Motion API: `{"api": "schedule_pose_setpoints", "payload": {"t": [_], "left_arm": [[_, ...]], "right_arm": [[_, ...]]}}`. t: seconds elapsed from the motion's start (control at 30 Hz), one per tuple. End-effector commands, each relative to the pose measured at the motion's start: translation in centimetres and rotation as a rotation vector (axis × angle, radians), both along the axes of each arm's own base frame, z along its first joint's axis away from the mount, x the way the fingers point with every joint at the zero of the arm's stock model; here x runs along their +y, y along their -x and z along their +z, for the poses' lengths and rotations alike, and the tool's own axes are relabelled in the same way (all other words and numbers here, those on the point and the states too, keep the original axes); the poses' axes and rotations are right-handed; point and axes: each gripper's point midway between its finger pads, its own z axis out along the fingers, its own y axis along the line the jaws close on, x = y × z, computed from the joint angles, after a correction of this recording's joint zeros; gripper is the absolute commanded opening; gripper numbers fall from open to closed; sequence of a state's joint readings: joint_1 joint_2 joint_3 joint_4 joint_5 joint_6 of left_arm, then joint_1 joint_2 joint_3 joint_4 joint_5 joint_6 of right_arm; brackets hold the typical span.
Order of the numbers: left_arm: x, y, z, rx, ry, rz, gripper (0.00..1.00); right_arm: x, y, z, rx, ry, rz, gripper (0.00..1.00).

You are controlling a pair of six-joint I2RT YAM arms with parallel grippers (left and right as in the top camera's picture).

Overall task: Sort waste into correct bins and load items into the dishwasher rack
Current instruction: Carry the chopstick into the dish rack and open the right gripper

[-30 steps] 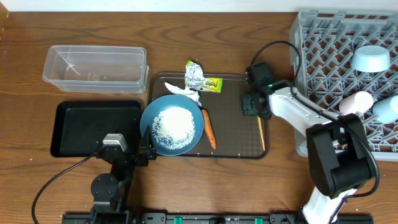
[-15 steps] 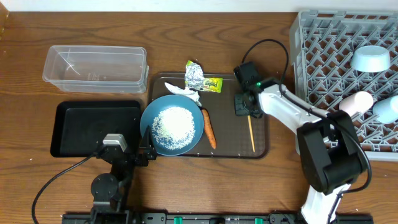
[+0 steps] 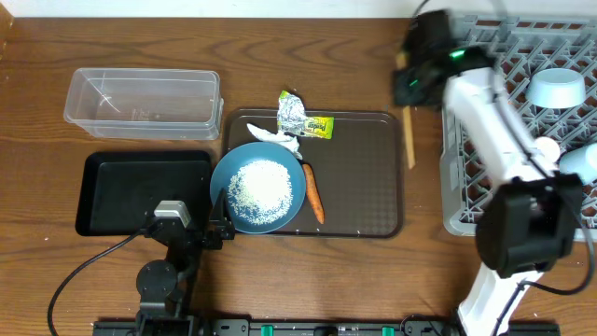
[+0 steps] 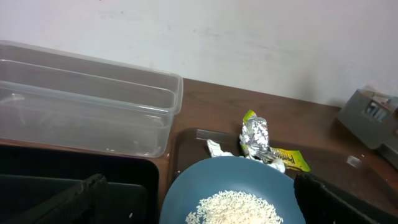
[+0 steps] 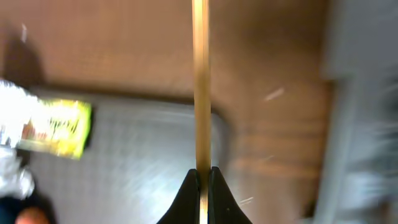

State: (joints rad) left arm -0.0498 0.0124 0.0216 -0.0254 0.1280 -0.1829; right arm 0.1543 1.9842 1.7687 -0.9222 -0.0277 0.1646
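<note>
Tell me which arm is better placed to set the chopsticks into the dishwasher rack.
Right. The right gripper is shut on the chopsticks, held beside the dishwasher rack. The left gripper sits open by the blue plate, far from it.

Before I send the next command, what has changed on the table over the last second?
The right pincer closed on the chopsticks, lifted them off the right side of the brown tray and carried them toward the far edge of the table, beside the dishwasher rack. The blue plate of rice, carrot, foil wrapper, tissue, clear tub and black tray have not moved.
</note>
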Motion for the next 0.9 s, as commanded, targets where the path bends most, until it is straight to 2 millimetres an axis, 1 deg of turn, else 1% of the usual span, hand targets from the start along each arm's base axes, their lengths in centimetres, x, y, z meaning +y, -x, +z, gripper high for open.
{"api": "schedule_pose_setpoints", "payload": {"t": [0.0, 0.13, 0.27, 0.37, 0.5, 0.77, 0.87], "left_arm": [[-0.4, 0.1, -1.7, 0.05, -0.003, -0.023, 0.98], [-0.4, 0.1, -1.7, 0.05, -0.003, -0.023, 0.98], [-0.4, 0.1, -1.7, 0.05, -0.003, -0.023, 0.98], [-0.4, 0.1, -1.7, 0.05, -0.003, -0.023, 0.98], [-0.4, 0.1, -1.7, 0.05, -0.003, -0.023, 0.98], [-0.4, 0.1, -1.7, 0.05, -0.003, -0.023, 0.98], [-0.4, 0.1, -1.7, 0.05, -0.003, -0.023, 0.98]], "right_arm": [[-4.4, -1.1, 2.3, -0.058, -0.008, -0.009, 0.01], [-8.0, -1.6, 2.5, -0.077, -0.075, -0.032, 0.01], [-10.5, -1.9, 2.7, -0.101, -0.069, -0.046, 0.01], [-11.1, -2.2, 2.6, -0.118, -0.061, -0.048, 0.01], [-11.8, -2.6, 1.7, -0.116, -0.031, -0.067, 0.01], [-13.5, -3.3, -1.9, -0.058, 0.049, -0.109, 0.01], [-13.6, -3.2, -2.3, -0.049, 0.049, -0.109, 0.02]]}}
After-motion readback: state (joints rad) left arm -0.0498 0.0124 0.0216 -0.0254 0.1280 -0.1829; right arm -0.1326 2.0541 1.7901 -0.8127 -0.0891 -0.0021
